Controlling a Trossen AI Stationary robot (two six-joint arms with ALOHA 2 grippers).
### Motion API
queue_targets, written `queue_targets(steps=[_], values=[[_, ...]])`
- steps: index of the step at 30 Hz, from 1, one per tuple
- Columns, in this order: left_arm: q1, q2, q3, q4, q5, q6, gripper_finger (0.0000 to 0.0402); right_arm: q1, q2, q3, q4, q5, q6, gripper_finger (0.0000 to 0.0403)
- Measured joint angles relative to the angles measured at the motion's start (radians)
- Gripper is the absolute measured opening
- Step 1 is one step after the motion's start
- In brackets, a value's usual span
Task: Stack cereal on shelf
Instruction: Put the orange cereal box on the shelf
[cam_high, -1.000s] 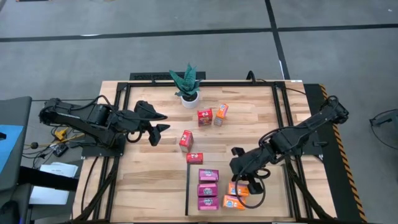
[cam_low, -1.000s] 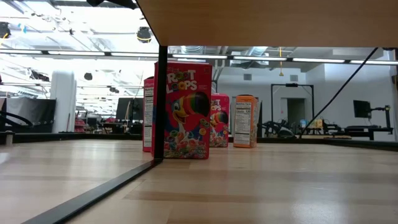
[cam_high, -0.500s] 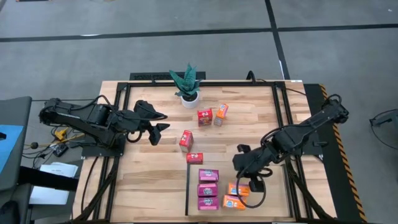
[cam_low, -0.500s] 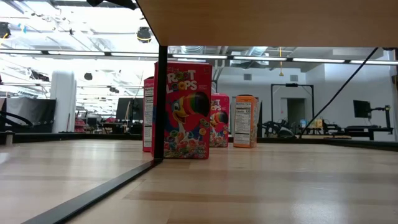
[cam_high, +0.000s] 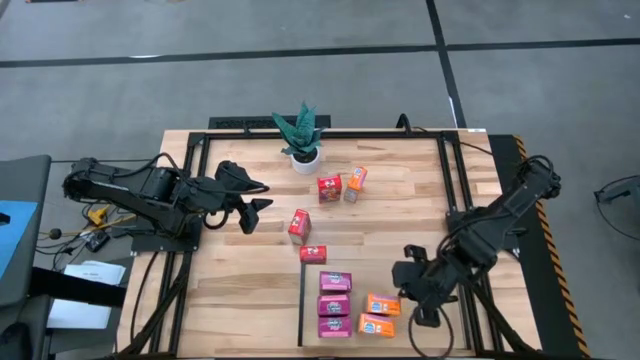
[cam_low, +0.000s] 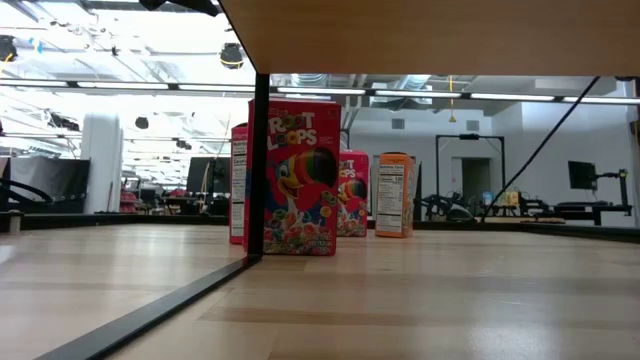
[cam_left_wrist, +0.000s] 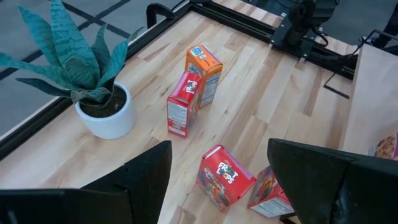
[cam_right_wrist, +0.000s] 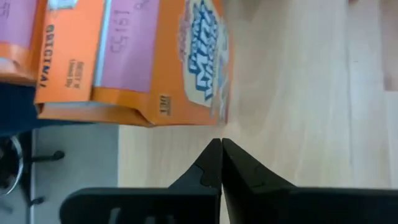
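Three magenta cereal boxes (cam_high: 334, 303) lie in a column on the shelf (cam_high: 365, 272). Beside them lie two orange ones (cam_high: 380, 314). Three red boxes (cam_high: 299, 225) and one more orange box (cam_high: 356, 178) stand on the tabletop farther back; the low view shows them upright (cam_low: 300, 175). My right gripper (cam_high: 404, 283) hangs shut over the shelf just right of the orange pair, touching nothing. In its wrist view an orange box (cam_right_wrist: 155, 62) lies just ahead of the shut fingertips (cam_right_wrist: 221, 142). My left gripper (cam_high: 258, 207) waits open above the table's left side.
A potted green plant (cam_high: 302, 140) stands at the table's far edge. A black frame rail (cam_high: 452, 200) runs along the table's right side under my right arm. Bare wood lies between the plant and my left gripper.
My right gripper has moved from above the orange pair toward the table's right edge and a little nearer, rolling as it went. It has stayed shut. The orange boxes lie where they were.
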Motion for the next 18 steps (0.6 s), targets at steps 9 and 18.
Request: queue_targets(steps=[9, 18], values=[[0.0, 0.0, 0.0, 0.0, -0.002, 0.004, 0.0255, -0.029, 0.002, 0.0, 0.081, 0.025, -0.029, 0.0019], [0.0, 0.0, 0.0, -0.001, -0.003, 0.014, 0.0255, -0.052, 0.002, 0.0, 0.075, 0.026, -0.05, 0.0016]])
